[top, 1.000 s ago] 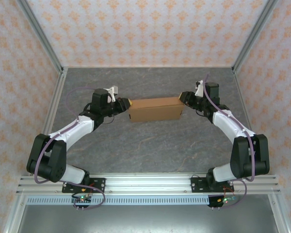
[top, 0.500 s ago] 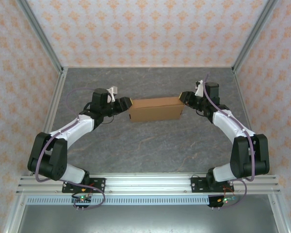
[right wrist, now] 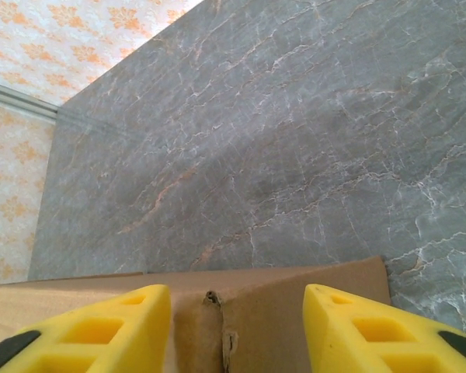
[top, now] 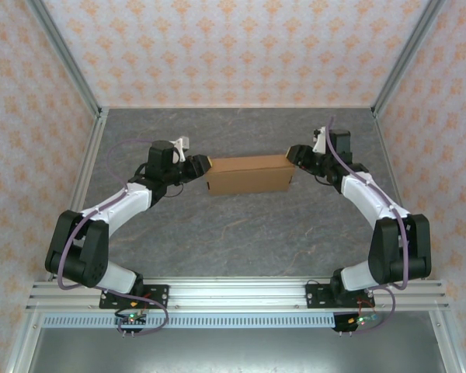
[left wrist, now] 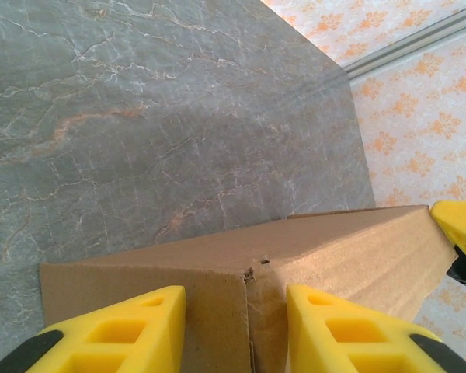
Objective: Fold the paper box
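Since it's probably light and dentable, I'd grab the paper box (top: 247, 174) by its ends; left gripper (left wrist: 234, 315) and right gripper (right wrist: 237, 315) sit there part open, each with a box end between its fingers

The paper box (top: 247, 174) is showing plain brown. The desk (top: 241, 233) is looking grey and marble-veined, and the end effector fingers (left wrist: 161, 330) are showing yellow.

A grey marbled tabletop (top: 233, 233) sits enclosed by walls (top: 233, 47) papered with orange floral pattern.
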Motion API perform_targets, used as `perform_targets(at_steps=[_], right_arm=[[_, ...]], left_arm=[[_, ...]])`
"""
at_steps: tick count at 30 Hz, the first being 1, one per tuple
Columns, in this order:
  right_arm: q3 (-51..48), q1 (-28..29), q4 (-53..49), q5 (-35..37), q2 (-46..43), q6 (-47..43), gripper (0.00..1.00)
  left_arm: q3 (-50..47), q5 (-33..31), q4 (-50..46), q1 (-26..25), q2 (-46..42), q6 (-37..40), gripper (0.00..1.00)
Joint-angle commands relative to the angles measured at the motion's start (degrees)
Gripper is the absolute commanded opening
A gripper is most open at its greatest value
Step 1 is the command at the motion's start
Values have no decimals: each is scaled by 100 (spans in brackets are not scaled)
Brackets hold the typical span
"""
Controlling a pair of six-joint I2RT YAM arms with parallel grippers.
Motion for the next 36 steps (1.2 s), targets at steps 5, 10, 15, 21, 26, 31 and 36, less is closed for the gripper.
perform_targets(at_steps=[5,10,15,21,26,31,36], right_arm=[[545,-43,-708,175,-183,-205,55],[423,-87,-864,-55,-315,-249,57],[46,-197,-649,-391,-354,-133,55],[-317,-202,-307,-643,-214,25,45],[-719,-224,91,-713,-138,130,36],[-1180,-367,735,-841,40,413,27],[-1461,-457,1250,-981,315,636,20]], left_arm=[[-188,-501,-964,-16,127,225,37],[-187,-531,-981,-44,78,234,37],[-162,-576,-1009,-73,30,236,37],[-143,-627,-1057,-123,-23,242,37],[-173,-706,-1088,-136,-34,273,37],[-209,-807,-1164,-136,25,390,35],[-311,-731,-1005,-136,200,365,30]])
